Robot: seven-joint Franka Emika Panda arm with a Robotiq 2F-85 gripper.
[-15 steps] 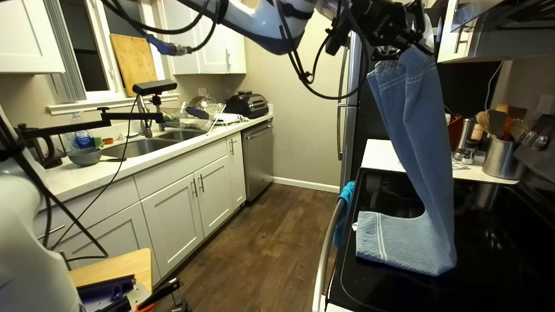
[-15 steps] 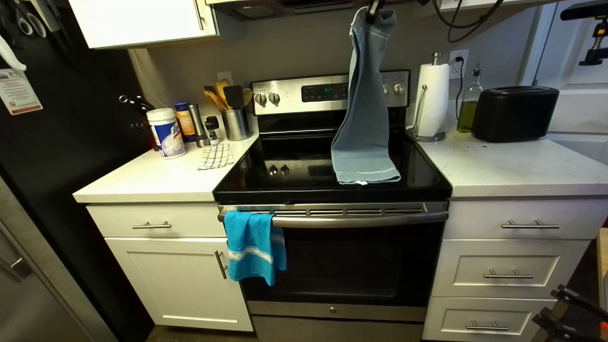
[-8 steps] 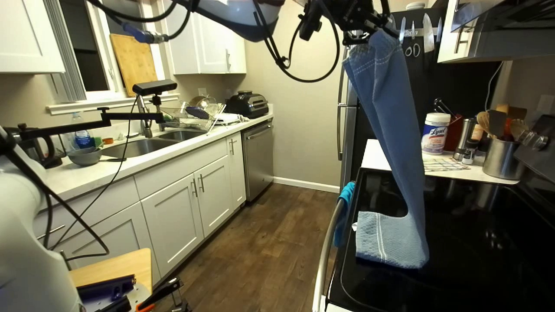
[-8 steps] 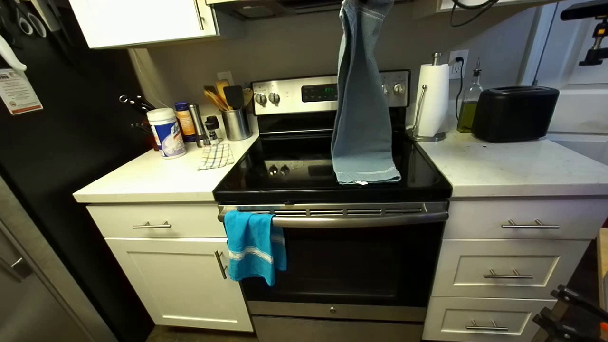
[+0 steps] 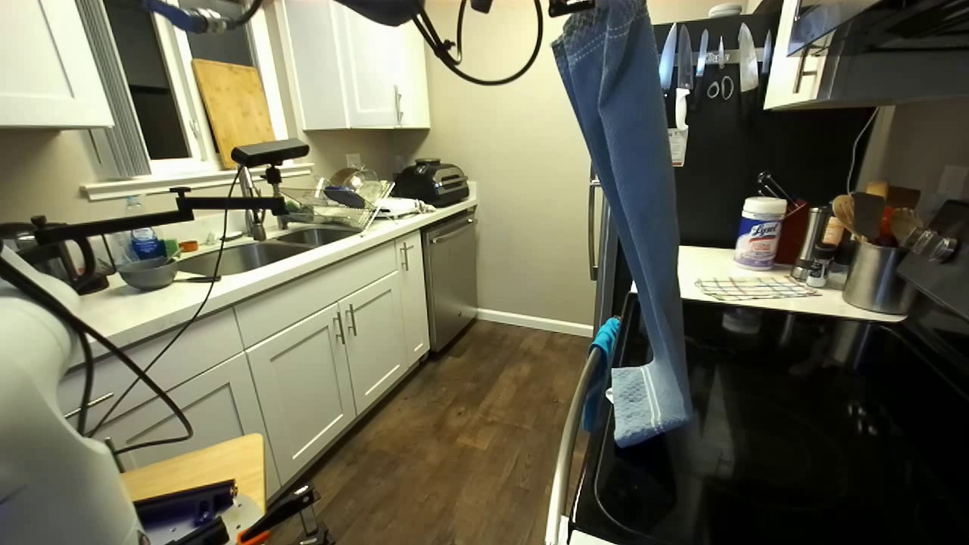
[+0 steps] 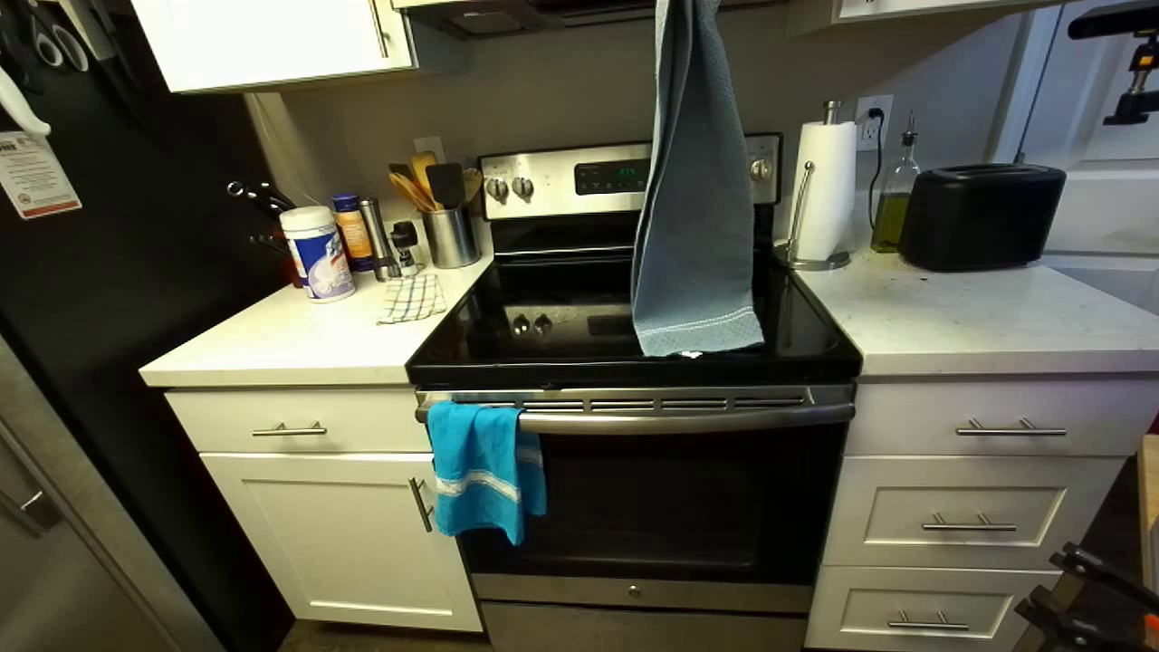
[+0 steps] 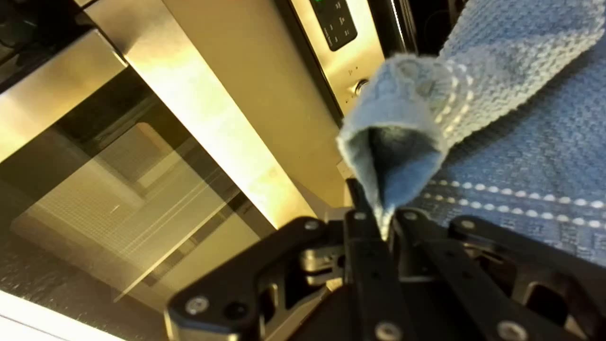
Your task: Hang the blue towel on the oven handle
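The blue towel (image 5: 636,174) hangs in a long narrow drape over the black stove top in both exterior views. Its lower end bends toward the front edge, at the glass. In the wrist view my gripper (image 7: 387,220) is shut on an edge of the towel (image 7: 525,156), which puffs out into a fold above the fingertips. Only a sliver of the gripper shows at the top of an exterior view. The oven handle (image 6: 670,422) runs across the oven front, below and in front of the towel's lower hem, apart from it.
A bright cyan cloth (image 6: 480,471) hangs over one end of the handle. The range hood (image 6: 579,13) and cabinets are close to the raised towel. A utensil holder (image 6: 450,237), wipes canister (image 6: 317,254), paper towel roll (image 6: 826,190) and toaster (image 6: 982,217) stand on the side counters.
My gripper has risen almost out of the exterior views, also shifting toward the oven's front with the towel held. Less of the towel lies on the stove; its lying part has shortened.
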